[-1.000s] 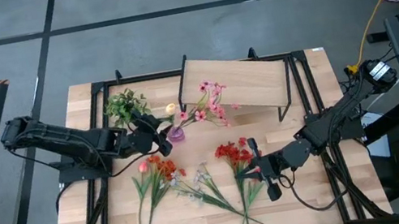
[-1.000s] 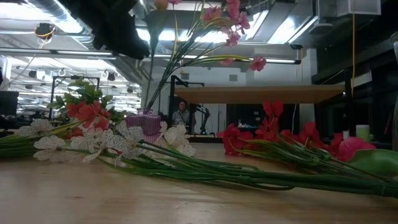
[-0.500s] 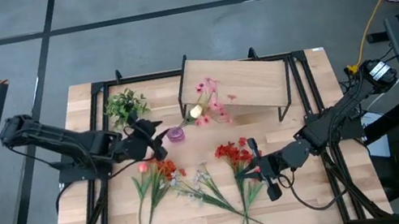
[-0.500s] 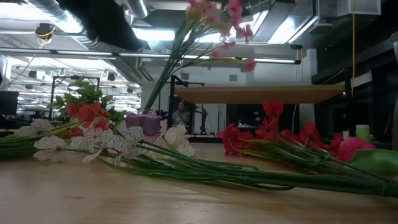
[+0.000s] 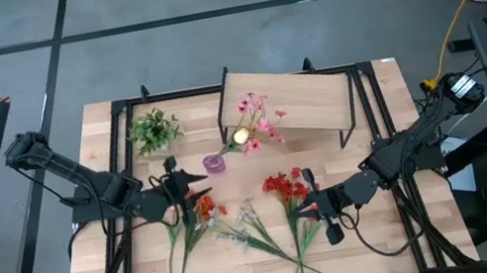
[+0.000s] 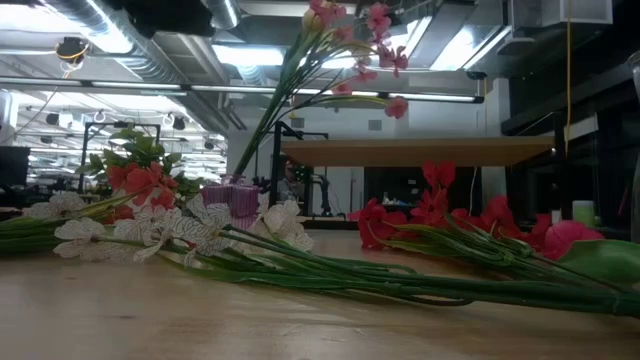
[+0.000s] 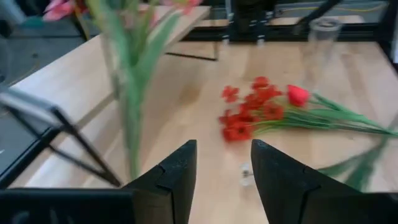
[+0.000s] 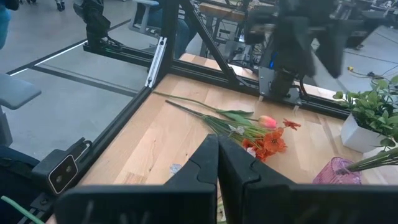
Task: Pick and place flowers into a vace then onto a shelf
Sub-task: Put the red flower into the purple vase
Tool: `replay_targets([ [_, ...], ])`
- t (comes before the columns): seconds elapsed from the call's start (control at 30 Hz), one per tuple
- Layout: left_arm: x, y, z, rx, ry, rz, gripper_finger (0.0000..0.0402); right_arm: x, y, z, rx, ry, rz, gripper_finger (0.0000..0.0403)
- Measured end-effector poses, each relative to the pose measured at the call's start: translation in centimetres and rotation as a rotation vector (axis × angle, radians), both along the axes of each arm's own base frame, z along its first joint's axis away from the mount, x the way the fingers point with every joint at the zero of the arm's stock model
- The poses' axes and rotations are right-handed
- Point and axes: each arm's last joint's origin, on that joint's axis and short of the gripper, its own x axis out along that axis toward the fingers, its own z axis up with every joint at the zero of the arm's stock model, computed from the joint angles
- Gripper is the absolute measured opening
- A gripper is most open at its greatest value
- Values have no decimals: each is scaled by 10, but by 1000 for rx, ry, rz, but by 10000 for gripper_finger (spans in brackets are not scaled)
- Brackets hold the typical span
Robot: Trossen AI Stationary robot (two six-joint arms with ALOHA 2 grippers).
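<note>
Already the purple vase (image 5: 214, 164) near the shelf (image 5: 291, 108) holds a leaning pink spray (image 5: 257, 126); top-heavy, it could tip. Other flowers (image 5: 206, 217) lie loose on the surface. Left end effector (image 5: 187, 181) hovers released, empty; right end effector (image 5: 312, 209) rests clenched by the red blooms (image 5: 282, 186).

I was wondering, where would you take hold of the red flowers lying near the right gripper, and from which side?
Grip the red flowers on the bare green stems below the blooms, probably coming straight down from above. They lie flat on the table, stems running toward its near edge, so jaws set across the stems should close cleanly without crushing petals.
</note>
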Motion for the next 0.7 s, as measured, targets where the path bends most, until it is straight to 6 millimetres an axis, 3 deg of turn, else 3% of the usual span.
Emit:
replay_targets([
  [0.33, 33, -32, -27, 102, -2, -92, 116, 0, -1, -2, -15, 21, -1, 4],
  [0.53, 56, -37, -49, 191, 24, -102, 109, 0, -1, -2, -18, 21, 0, 4],
  [0.7, 60, -35, -52, 187, 30, -133, 107, -1, -1, -4, -29, 33, 1, 4],
])
